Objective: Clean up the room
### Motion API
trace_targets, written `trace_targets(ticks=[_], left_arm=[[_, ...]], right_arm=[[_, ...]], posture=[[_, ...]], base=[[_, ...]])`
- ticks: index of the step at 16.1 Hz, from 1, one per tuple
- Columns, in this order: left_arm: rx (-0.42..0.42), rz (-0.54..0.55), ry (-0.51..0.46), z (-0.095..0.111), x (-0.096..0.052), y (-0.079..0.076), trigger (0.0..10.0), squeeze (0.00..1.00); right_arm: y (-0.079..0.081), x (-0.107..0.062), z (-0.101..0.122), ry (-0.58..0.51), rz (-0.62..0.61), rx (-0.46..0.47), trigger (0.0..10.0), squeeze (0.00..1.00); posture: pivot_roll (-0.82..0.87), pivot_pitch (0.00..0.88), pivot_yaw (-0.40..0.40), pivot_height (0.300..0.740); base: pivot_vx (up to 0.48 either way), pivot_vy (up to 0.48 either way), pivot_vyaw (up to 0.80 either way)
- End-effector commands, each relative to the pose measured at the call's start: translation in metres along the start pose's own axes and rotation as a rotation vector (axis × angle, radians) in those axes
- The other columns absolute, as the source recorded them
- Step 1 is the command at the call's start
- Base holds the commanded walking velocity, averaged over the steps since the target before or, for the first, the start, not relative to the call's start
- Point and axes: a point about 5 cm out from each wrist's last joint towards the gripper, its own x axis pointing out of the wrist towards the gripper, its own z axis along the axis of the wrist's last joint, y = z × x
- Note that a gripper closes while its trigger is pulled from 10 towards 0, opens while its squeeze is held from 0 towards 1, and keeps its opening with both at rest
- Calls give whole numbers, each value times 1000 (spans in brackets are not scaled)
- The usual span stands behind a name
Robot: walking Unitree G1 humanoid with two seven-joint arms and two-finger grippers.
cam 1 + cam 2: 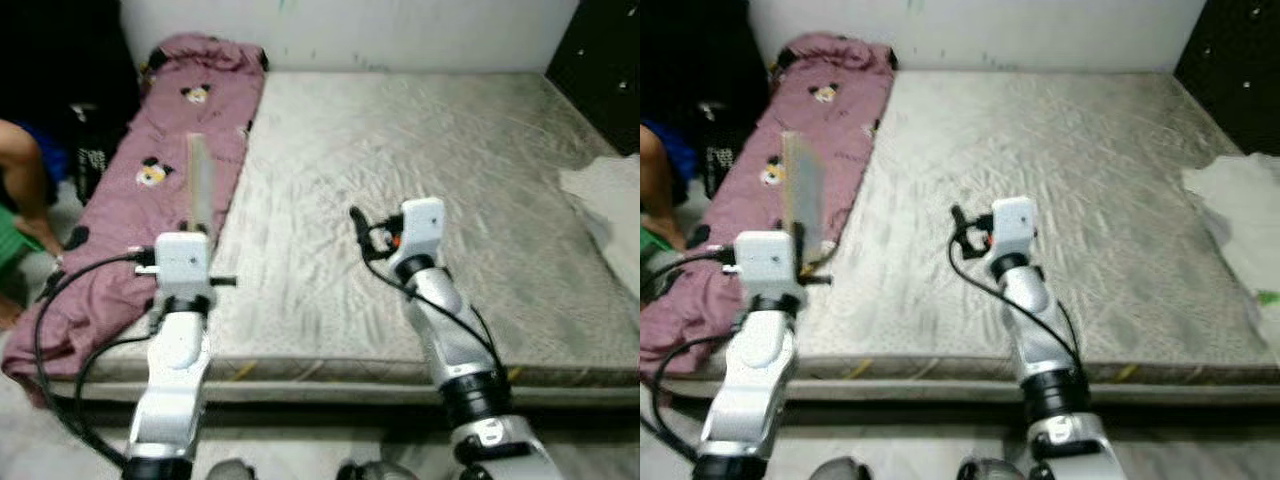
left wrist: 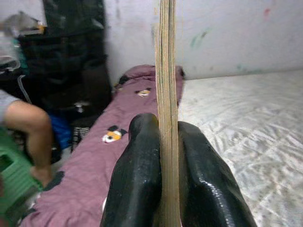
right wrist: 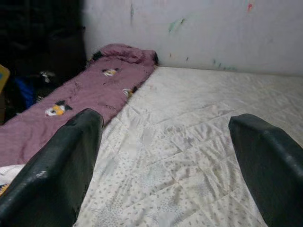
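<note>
Nearest the head camera are the robot's two silver arms, reaching out over the front edge of the mattress (image 1: 420, 150). The mattress is the largest thing here: a wide, pale, quilted surface lying low on the floor and running back to a white wall (image 1: 400, 30). Along its left side lies a mauve blanket (image 1: 150, 200) printed with small cartoon faces, bunched against the wall at the far end and spilling over the mattress's near left corner toward the floor. At the right edge of the mattress rests a crumpled white cloth (image 1: 605, 195), beside dark furniture (image 1: 605, 60).

To the left of the blanket a person's bare leg (image 1: 25, 185) shows, next to something green (a stool or crate, hard to tell which) and dark shelving behind.

The left gripper (image 2: 163, 189) is raised above the blanket's near part, its two black fingers (image 2: 137, 179) pressed tight on a thin, flat, tan book (image 1: 200, 185), which stands upright out of the jaws, seen edge-on from the wrist.

The right gripper (image 3: 165, 156) hovers over the bare middle of the mattress, fingers spread wide, gripping nothing. Black cables (image 1: 60, 330) loop down from the left arm's wrist.
</note>
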Motion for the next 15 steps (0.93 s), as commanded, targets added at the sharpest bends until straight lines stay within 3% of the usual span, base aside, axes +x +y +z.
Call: trace_targets(ticks=[1, 6, 8, 15], left_arm=[[-100, -2, -33, 6, 1, 6, 10000, 0], [-52, -38, -82, 12, 2, 1, 10000, 0], [-95, -55, -35, 10, 0, -1, 10000, 0], [-76, -65, -51, 10, -1, 0, 10000, 0]], right_arm=[[0, 2, 2, -5, 1, -6, 10000, 0], [0, 2, 3, -7, -4, -4, 10000, 0], [0, 3, 3, -8, -5, -4, 10000, 0], [-1, 2, 3, -9, -13, 14, 10000, 0]], posture=[[-22, 11, 10, 740], [-23, 9, 13, 740], [-22, 9, 13, 740], [-25, 11, 14, 740]], base=[[0, 0, 0], [0, 0, 0], [0, 0, 0], [0, 0, 0]])
